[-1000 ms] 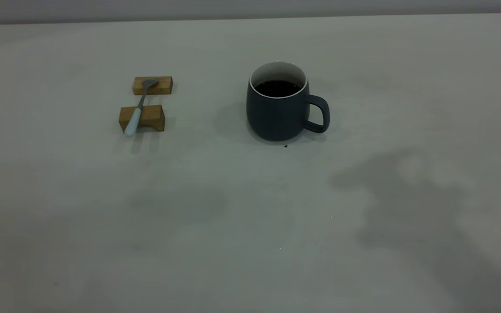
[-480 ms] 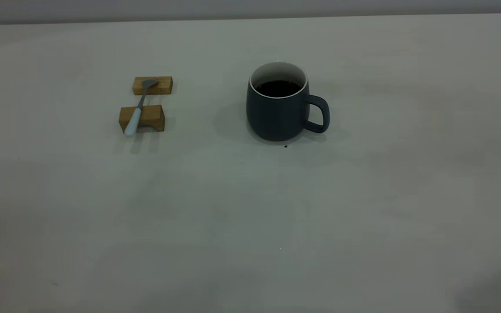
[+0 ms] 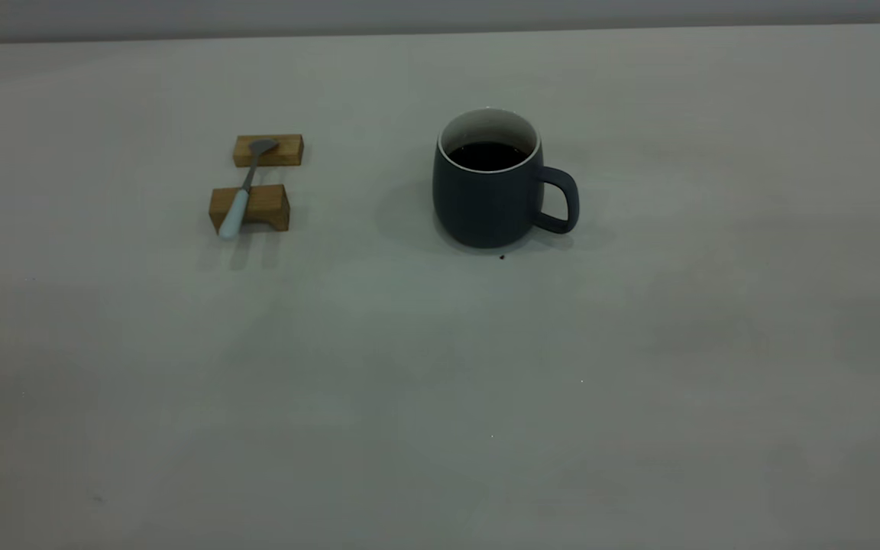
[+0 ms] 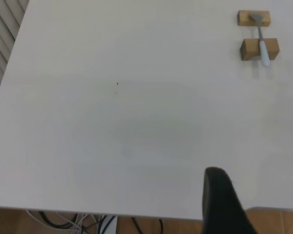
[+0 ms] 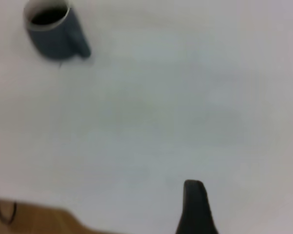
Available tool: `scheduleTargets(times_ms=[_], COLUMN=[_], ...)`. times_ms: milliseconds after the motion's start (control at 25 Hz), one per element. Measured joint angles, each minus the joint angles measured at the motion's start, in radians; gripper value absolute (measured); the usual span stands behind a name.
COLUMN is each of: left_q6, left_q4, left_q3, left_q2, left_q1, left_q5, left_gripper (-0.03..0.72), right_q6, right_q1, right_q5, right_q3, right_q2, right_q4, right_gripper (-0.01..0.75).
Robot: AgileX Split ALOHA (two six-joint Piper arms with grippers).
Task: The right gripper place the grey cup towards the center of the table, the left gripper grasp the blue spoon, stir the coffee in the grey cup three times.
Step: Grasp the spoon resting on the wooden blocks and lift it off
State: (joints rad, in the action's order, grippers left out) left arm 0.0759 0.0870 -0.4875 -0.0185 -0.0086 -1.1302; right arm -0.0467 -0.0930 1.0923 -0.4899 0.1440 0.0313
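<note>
The grey cup [image 3: 489,183] is seen upright near the middle of the counter [image 3: 440,382], its handle turned toward the right arm's side, with dark coffee [image 3: 487,155] inside. A tiny dark speck [image 3: 501,257] lies just in front of it. Well apart on the left arm's side, the blue spoon [image 3: 241,195] is laid across two wooden blocks [image 3: 250,208], its bowl on the far block and its handle over the near one. The left claw [image 4: 254,204] is held above the counter's near edge, fingers spread apart. Of the right claw [image 5: 196,207] only one finger is shown, far from the cup; the claw is open.
</note>
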Motion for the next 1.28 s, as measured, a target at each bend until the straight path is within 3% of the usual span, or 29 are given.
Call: scheduleTargets(times_ms=[280, 1280], left_q6=[0.000, -0.011], left_q4=[0.000, -0.001], left_q3=[0.000, 0.000], left_q2=[0.000, 0.000], left_q1=[0.000, 0.000], left_q5=[0.000, 0.000], left_gripper=[0.446, 0.446], right_q6=[0.005, 0.008], right_q1=[0.074, 0.080], right_q5=[0.033, 0.035], right_q3=[0.021, 0.021], right_q2=[-0.118, -0.125], right_q4=[-0.010, -0.011], right_gripper=[0.593, 0.591])
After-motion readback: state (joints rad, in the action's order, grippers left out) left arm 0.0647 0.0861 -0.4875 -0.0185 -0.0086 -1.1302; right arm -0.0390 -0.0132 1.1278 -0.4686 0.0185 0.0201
